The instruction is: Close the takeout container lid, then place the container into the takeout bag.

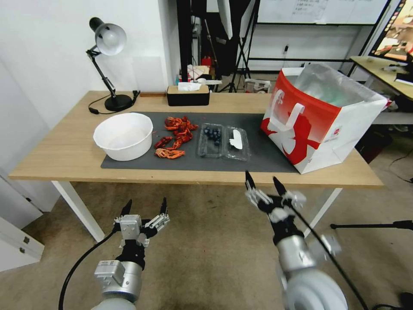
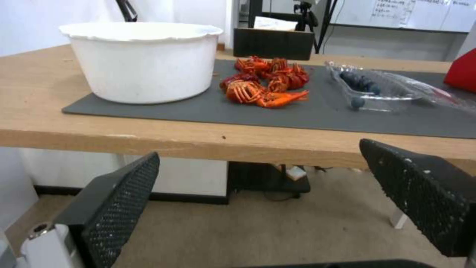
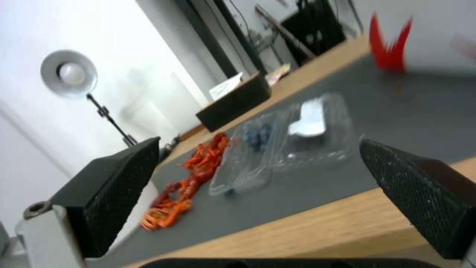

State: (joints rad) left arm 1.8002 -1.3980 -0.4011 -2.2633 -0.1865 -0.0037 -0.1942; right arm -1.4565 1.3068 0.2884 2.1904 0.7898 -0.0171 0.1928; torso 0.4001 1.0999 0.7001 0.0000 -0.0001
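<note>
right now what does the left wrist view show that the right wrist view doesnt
Left wrist view alone: the white bowl whole, the table's underside and the floor beneath. Right wrist view alone: the desk lamp, the tissue box's white tissue, and the lid lying open with its white sticker. Both: the crayfish, the takeout container with blueberries, the grey mat.

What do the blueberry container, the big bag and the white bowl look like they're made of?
Container: thin clear plastic, glossy; the berries show through.
Bag: seemingly paper, printed red and white, with a silvery foil-like lining.
Bowl: white, matte, probably plastic.
</note>
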